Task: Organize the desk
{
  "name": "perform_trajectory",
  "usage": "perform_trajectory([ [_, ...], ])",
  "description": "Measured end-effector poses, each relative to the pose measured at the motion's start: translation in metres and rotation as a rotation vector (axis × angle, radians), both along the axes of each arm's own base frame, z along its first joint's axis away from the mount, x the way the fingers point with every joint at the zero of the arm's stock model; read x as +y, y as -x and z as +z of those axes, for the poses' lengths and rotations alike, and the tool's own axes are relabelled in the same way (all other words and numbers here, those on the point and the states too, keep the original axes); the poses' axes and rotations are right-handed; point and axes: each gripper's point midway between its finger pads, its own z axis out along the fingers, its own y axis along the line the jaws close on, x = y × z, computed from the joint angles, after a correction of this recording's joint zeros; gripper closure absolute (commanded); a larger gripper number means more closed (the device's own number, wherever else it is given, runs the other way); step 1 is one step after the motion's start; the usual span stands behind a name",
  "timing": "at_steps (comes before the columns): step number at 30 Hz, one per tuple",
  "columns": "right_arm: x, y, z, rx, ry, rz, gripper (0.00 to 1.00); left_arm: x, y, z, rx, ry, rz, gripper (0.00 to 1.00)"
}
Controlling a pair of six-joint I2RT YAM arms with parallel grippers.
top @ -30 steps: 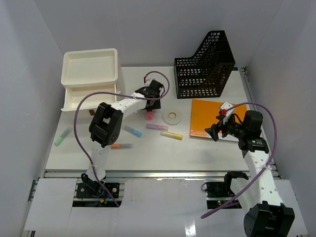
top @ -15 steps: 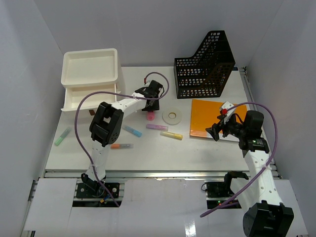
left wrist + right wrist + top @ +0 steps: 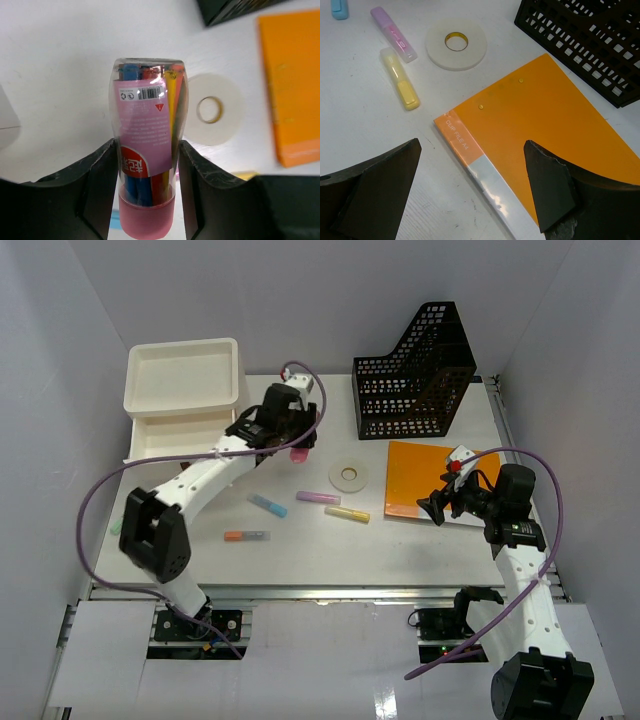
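My left gripper point(image 3: 292, 440) is shut on a clear tube of coloured pens point(image 3: 147, 150) with a pink label and pink cap, held above the white desk point(image 3: 300, 540) near the white tray box. The tube's pink end point(image 3: 298, 454) shows below the gripper in the top view. My right gripper point(image 3: 437, 506) is open and empty, hovering over the near left corner of the orange clip file point(image 3: 432, 480), which also shows in the right wrist view point(image 3: 540, 120).
A white tape roll point(image 3: 349, 476), purple point(image 3: 318, 497), yellow point(image 3: 347, 513), blue point(image 3: 268, 505) and orange point(image 3: 246, 536) highlighters lie mid-desk. A black mesh file holder point(image 3: 415, 375) stands at the back right. A white drawer box point(image 3: 183, 400) stands at the back left.
My left gripper has lifted the pen tube off the desk, almost straight up. The right arm has not moved.
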Motion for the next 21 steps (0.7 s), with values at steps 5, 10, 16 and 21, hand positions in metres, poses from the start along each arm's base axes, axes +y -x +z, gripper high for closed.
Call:
perform_trajectory([
  [5,0.0,0.0,0.0,-0.001,-0.001,0.0,0.1,0.043,0.015,0.128,-0.238,0.294,0.114,1.0],
  [10,0.0,0.0,0.0,0.0,-0.001,0.0,0.1,0.112,0.031,0.168,-0.316,0.494,0.371,1.0],
  [16,0.0,0.0,0.0,0.0,-0.001,0.0,0.1,0.162,0.046,0.158,-0.227,0.637,0.729,1.0],
  [21,0.0,0.0,0.0,0.001,-0.002,-0.001,0.1,0.201,0.052,0.138,-0.127,0.711,1.025,1.0],
])
